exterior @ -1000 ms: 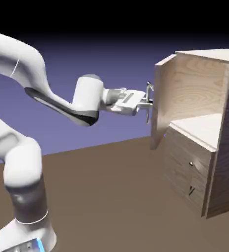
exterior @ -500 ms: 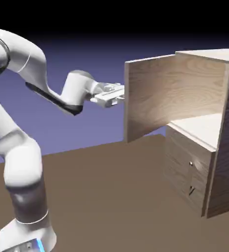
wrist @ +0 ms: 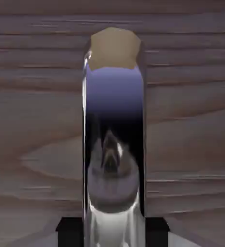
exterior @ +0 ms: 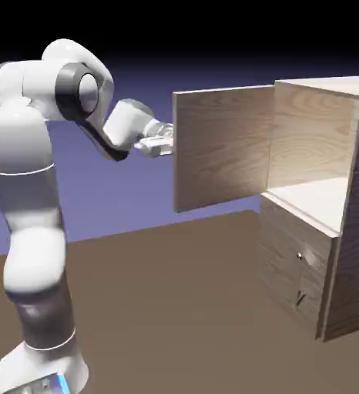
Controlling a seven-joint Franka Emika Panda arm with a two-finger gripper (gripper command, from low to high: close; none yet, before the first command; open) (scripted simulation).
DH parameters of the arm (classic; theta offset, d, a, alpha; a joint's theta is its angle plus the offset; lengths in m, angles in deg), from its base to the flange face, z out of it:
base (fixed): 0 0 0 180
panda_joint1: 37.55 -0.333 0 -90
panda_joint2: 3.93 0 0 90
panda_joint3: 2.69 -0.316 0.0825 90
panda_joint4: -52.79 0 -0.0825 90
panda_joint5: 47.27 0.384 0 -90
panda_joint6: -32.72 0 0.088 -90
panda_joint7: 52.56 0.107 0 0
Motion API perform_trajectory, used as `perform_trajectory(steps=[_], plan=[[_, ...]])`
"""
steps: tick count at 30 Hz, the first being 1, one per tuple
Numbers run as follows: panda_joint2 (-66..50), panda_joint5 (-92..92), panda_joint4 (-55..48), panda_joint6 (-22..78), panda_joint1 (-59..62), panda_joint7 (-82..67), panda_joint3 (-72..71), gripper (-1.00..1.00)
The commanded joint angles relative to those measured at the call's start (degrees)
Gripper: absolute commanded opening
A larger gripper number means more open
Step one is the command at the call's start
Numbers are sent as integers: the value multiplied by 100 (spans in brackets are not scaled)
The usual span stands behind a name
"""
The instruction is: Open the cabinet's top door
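The cabinet stands at the right of the exterior view, light-brown wood grain. Its top door is swung wide open toward the left, showing its inner face and the open upper compartment. My gripper reaches the door's free left edge from behind, and the door hides its fingertips. In the hand view a shiny silver bar handle fills the middle against the door's wood. It runs down between my two dark fingers, and my gripper is shut on it.
The shorter lower panel with its small handle stays shut below the open compartment. The brown table spreads in front of the cabinet. The arm's base stands at the lower left.
The top door has swung from about half open to wide open. My gripper moved left with the handle, and the arm folded back toward its base.
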Motion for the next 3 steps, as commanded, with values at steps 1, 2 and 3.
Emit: perform_trajectory(steps=[1,2,3], plan=[[-207,-29,-161,230,-112,69,16,-100],[-414,-49,-337,462,-232,141,49,-100],[-622,-66,-526,694,-364,214,95,-100]])
